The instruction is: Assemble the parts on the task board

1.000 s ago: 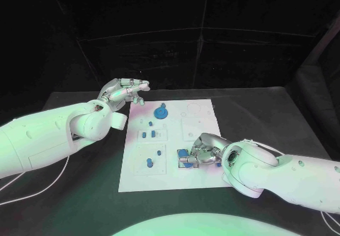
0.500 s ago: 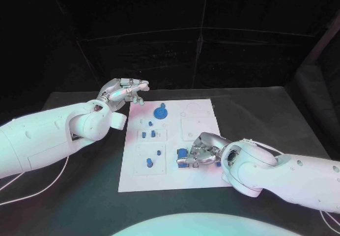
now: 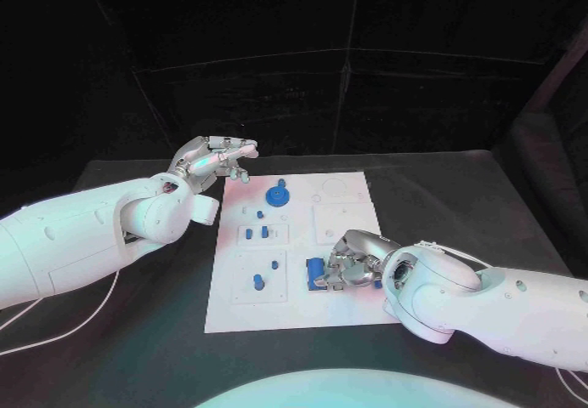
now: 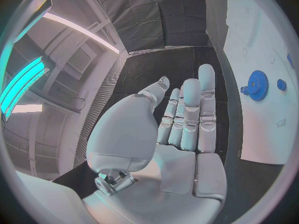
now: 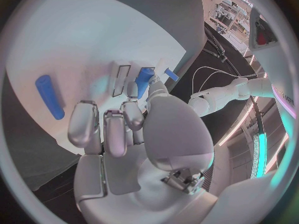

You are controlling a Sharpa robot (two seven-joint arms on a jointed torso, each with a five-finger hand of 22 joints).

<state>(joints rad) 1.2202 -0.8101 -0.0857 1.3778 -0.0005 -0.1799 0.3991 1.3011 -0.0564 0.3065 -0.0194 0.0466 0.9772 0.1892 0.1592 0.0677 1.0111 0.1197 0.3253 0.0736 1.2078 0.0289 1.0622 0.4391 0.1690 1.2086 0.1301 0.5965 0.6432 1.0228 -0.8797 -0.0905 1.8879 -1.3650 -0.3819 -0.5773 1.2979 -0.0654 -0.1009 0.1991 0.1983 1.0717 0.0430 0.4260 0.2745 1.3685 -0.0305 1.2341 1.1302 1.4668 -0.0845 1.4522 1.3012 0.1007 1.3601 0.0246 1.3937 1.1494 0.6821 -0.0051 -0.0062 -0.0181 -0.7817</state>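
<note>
Partway through, by the look of it: gear (image 3: 279, 196) seated at the board's (image 3: 349, 310) 12 o'clock end, small pegs (image 3: 249, 232) standing in pockets toward 9, one more (image 3: 258, 280) lower down. Still loose: a blue part (image 3: 316, 270) near the middle at 5 o'clock, below the right hand (image 3: 353, 262), thumb and fingertips (image 5: 132, 90) closed but not on it. Left hand (image 3: 216, 158) idle off the 11 o'clock corner, fingers (image 4: 191, 109) straight and apart, holding nothing. Hard to tell: the part's target slot, hidden under the right hand.

right robot hand (image 3: 347, 265) | edged slightly away from the board's near-centre blue parts (image 3: 319, 274) | fingers curled lower
</note>
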